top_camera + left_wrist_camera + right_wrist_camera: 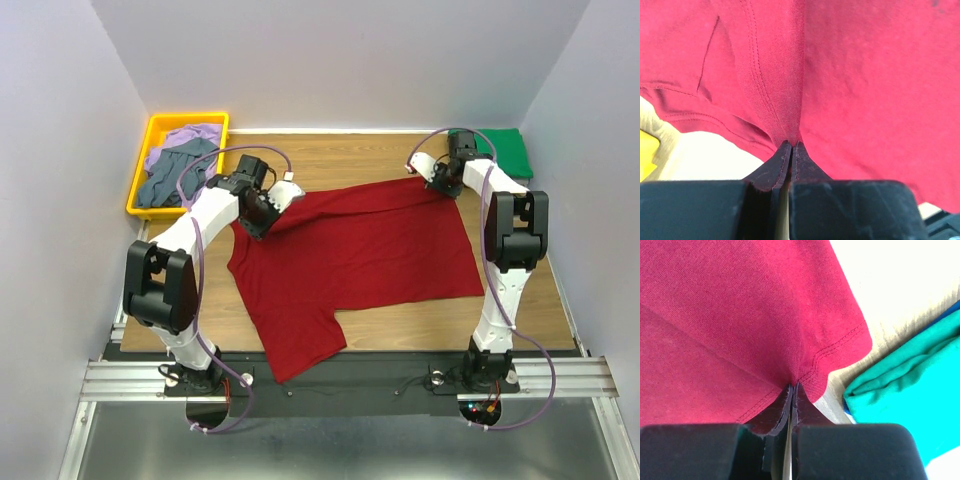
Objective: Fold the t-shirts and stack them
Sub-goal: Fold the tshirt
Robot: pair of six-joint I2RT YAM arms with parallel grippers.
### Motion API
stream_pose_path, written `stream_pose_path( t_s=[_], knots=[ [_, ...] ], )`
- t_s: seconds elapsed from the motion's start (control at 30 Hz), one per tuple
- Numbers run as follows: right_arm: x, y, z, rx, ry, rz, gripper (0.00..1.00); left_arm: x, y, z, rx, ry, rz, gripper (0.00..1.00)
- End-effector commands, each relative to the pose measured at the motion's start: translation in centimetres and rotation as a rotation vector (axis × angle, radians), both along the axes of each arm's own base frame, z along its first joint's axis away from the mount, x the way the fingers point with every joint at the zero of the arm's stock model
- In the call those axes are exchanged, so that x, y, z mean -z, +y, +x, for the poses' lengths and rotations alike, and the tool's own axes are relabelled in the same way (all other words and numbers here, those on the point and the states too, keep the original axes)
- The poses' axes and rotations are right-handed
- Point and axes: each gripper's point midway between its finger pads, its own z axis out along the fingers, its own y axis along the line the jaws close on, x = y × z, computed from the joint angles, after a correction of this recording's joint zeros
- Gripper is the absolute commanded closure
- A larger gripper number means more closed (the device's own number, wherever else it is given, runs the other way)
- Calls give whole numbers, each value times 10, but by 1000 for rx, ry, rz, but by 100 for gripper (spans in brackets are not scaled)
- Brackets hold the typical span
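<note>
Two wrist views alone show left pincer (791,145) and right pincer (791,386) clamping red t-shirt (360,250).

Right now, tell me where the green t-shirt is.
In the top view, the green t-shirt lies folded in the far right corner, beside the right pincer.

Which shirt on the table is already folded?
The bright green t-shirt, a neat rectangle at the far right corner. The dark red t-shirt lies spread open; the lavender t-shirt and grey-blue t-shirt sit crumpled in the yellow tray.

Spread dark red t-shirt (360,250); left hand (265,224), right hand (445,188) pinch far edge.
</note>
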Motion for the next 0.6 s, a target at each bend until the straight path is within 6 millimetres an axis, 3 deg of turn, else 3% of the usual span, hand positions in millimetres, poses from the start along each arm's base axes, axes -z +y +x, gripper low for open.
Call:
stream_pose_path(
  t_s=[0.0,0.13,0.33,0.57],
  knots=[
    [-35,-2,16,-15,-87,-18,99,-32,-7,-18,37,2,-33,100],
    [-37,-5,16,-18,-91,-21,99,-39,-11,-27,46,18,-35,100],
    [-38,-9,11,-25,-87,-29,99,-32,-14,-42,46,63,-38,100],
    [-26,-12,-2,-37,-52,-40,99,0,-8,-56,46,136,-6,100]
  ],
)
